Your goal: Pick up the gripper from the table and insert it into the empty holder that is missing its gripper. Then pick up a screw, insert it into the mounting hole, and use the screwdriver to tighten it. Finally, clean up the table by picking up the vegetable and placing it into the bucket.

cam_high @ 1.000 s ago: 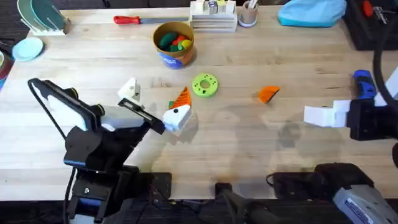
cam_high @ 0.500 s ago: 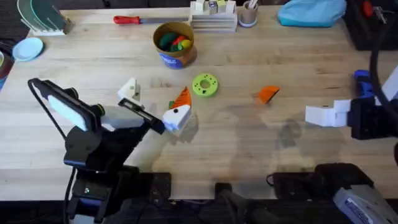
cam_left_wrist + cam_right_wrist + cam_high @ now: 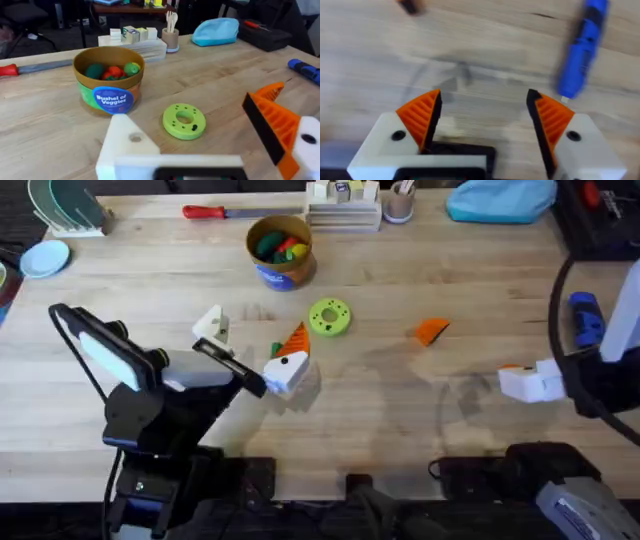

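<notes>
Right gripper (image 3: 482,125) hangs with both orange fingers (image 3: 422,117) spread apart over bare table (image 3: 485,55), the screwdriver (image 3: 581,50) lying just beyond one fingertip.

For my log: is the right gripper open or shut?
Open: in the right wrist view, the right gripper has its orange pads wide apart, bare table between.

A bare white holder (image 3: 131,145) and an orange-fingered block (image 3: 280,132) frame the wooden table (image 3: 45,125), where the bucket (image 3: 108,79) of toy food stands near a lime-green disc (image 3: 184,121).
</notes>
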Controlling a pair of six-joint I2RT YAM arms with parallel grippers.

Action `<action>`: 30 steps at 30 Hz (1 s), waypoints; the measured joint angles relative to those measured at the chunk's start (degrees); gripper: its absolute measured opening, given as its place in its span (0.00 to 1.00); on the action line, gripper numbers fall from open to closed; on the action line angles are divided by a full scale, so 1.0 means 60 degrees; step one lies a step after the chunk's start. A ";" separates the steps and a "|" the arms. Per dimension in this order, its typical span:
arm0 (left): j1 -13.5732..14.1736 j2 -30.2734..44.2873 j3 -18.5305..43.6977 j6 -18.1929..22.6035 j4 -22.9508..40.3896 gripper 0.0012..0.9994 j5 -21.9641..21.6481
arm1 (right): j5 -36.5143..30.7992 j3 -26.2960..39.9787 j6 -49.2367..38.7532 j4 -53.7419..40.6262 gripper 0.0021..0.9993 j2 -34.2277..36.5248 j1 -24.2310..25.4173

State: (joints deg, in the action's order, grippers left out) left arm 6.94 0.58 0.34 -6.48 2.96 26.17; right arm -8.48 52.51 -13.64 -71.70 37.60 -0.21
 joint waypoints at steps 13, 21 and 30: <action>0.0000 0.0000 0.0000 -0.0004 0.0039 0.99 0.1906 | 0.4206 -0.0011 0.0057 0.2038 0.99 0.0492 0.0000; 0.0000 0.0000 0.0000 -0.0004 0.0196 0.99 0.4183 | 0.3782 -0.0029 0.0061 0.2745 0.99 0.3004 0.0000; 0.0000 0.0000 0.0000 -0.0004 0.0354 0.99 0.5696 | 0.3520 -0.0033 -0.0199 0.4218 0.99 0.5743 -0.0604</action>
State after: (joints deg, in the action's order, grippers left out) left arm 6.94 0.58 0.34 -6.50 5.08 60.35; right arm 12.64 52.31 -14.84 -46.39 72.07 -3.83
